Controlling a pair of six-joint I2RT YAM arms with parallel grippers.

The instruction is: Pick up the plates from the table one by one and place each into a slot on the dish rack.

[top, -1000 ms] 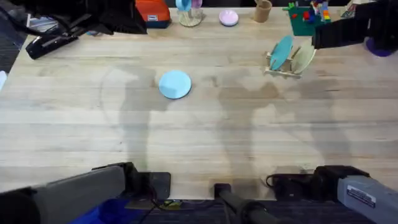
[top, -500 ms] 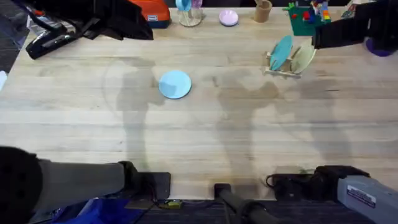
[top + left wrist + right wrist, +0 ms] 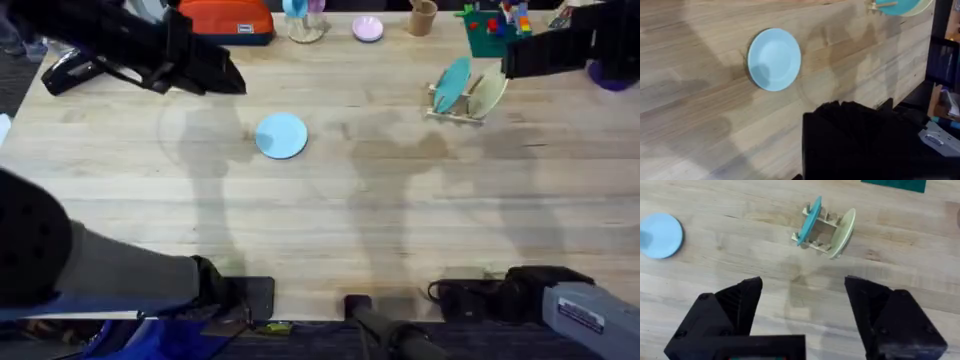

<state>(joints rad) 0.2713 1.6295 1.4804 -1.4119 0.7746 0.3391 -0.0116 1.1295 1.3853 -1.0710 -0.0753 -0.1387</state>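
— Plate (image 3: 281,135) first: where does the pale blue one lie?

— Flat on the table (image 3: 330,230), left of the middle and toward the far edge, nothing touching it. The left wrist view shows it (image 3: 774,59) whole, with bare wood all round it.

— And the dish rack (image 3: 463,95)?

— Near the far right corner, well apart from that plate. The right wrist view shows what the overhead blurs: a teal plate (image 3: 810,221) leaning in one slot and a cream plate (image 3: 844,232) on the rack's (image 3: 822,232) other side.

— The claws?

— The right claw (image 3: 802,307) is released, its fingers spread wide above open wood near the rack. The left claw (image 3: 225,75) hovers by the far left edge, beside an orange box (image 3: 235,18); whether it is released or clenched I cannot tell.

— Room to move?

— The near half of the table is bare from left edge to right. Small items crowd only the far edge.
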